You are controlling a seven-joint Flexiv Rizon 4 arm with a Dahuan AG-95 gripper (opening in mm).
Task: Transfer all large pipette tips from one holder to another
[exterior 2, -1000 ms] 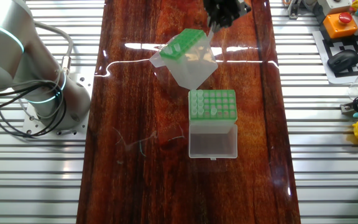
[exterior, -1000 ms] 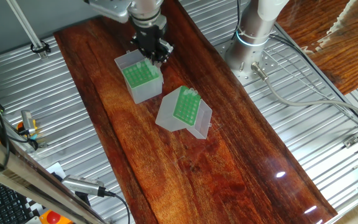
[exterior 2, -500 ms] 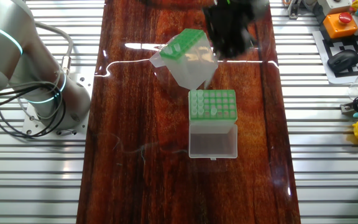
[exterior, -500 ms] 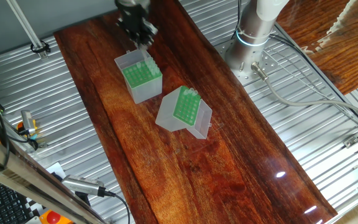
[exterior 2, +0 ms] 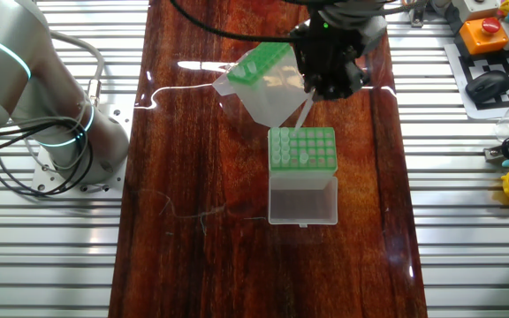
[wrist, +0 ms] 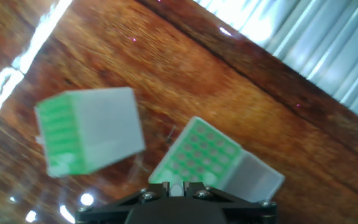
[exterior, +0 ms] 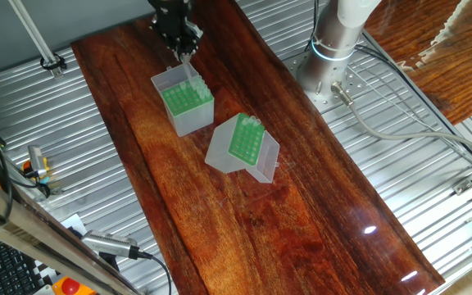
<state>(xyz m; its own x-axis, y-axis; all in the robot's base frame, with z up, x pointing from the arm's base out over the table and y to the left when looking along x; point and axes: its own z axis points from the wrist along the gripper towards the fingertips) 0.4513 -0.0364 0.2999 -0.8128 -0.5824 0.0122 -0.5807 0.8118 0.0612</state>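
My gripper (exterior: 183,49) (exterior 2: 313,90) is shut on one large pipette tip (exterior: 188,70) (exterior 2: 302,113). The tip hangs point-down over the green rack of the upright whitish holder (exterior: 188,105) (exterior 2: 302,148), whose clear lid (exterior 2: 302,200) lies open flat. The hand view shows the tip's wide end (wrist: 176,186) pinched between the jaws, with that holder (wrist: 204,158) right below. The other, grey-sided holder (exterior: 242,146) (exterior 2: 263,81) (wrist: 89,130) lies tipped on its side close by, its green rack facing sideways. A few whitish tips (exterior: 252,124) stick out of it.
The robot base (exterior: 334,45) (exterior 2: 56,115) stands on the ribbed metal beside the wooden tabletop (exterior: 301,213). Cables (exterior 2: 25,132) run around it. A keyboard and tools (exterior: 23,262) lie off the table's edge.
The gripper has stayed at about the same height and shifted a little, bringing a tip with it. Both holders stayed where they were.
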